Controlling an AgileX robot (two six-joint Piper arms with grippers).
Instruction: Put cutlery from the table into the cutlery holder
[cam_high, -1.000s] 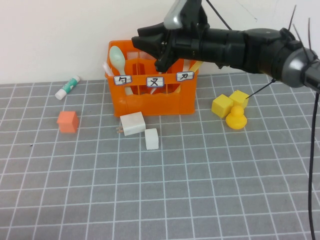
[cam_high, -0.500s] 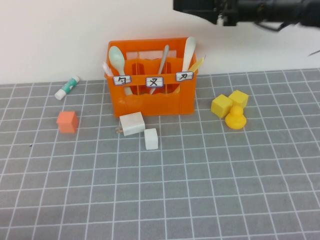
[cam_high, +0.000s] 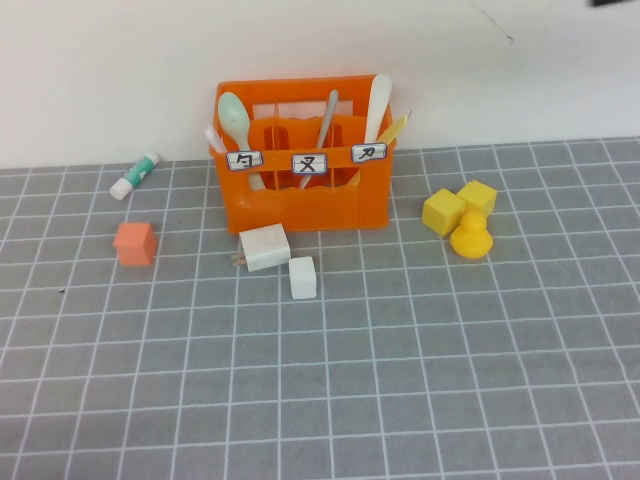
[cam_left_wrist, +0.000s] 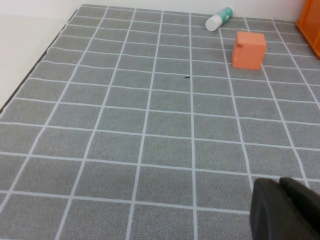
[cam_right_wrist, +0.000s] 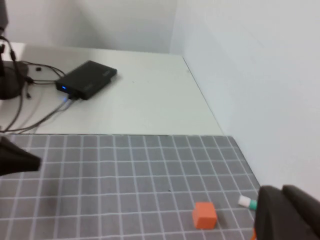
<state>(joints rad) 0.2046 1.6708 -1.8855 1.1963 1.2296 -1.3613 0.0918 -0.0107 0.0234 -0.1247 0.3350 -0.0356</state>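
High view, cutlery holder (cam_high: 300, 205): bright orange crate at the back of the grey gridded table (cam_high: 400, 400), close to the wall, three white labels across its front.
High view, fork (cam_high: 326, 122): light grey, standing tilted in the middle compartment, handle end rising above the rim.
High view, mint spoon (cam_high: 235, 118): in the left compartment, bowl up.
High view, white utensil (cam_high: 378, 103): in the right compartment, with a pale yellow piece (cam_high: 394, 128) leaning beside it.
High view, in front of holder: two white blocks, the larger (cam_high: 265, 247) just off the crate's front, the smaller (cam_high: 302, 277) beside it.
High view, left side: orange cube (cam_high: 135, 243) apart from the crate; a white and green tube (cam_high: 135, 175) lies near the wall.
High view, right side: two yellow blocks (cam_high: 444, 211) (cam_high: 478, 196) touching, a yellow duck (cam_high: 471, 238) just in front of them.
High view, claws: neither shows.
Left wrist view, left claw (cam_left_wrist: 286, 210): only a dark part shows at the frame's edge, low above bare table; whether it is released or clenched cannot be told.
Left wrist view, things: orange cube (cam_left_wrist: 248, 49) and tube (cam_left_wrist: 219, 18) well ahead; a sliver of the holder (cam_left_wrist: 313, 25) at the edge.
Right wrist view, right claw (cam_right_wrist: 150, 187): shut, its two dark tips together and nothing between them, high above the table.
Right wrist view, things: orange cube (cam_right_wrist: 204, 215) and the tube's end (cam_right_wrist: 246, 202) below; beyond the table, a black box (cam_right_wrist: 88, 79) with a blue light and cables (cam_right_wrist: 30, 120) on a white surface.
Right wrist view, fork: not shown.
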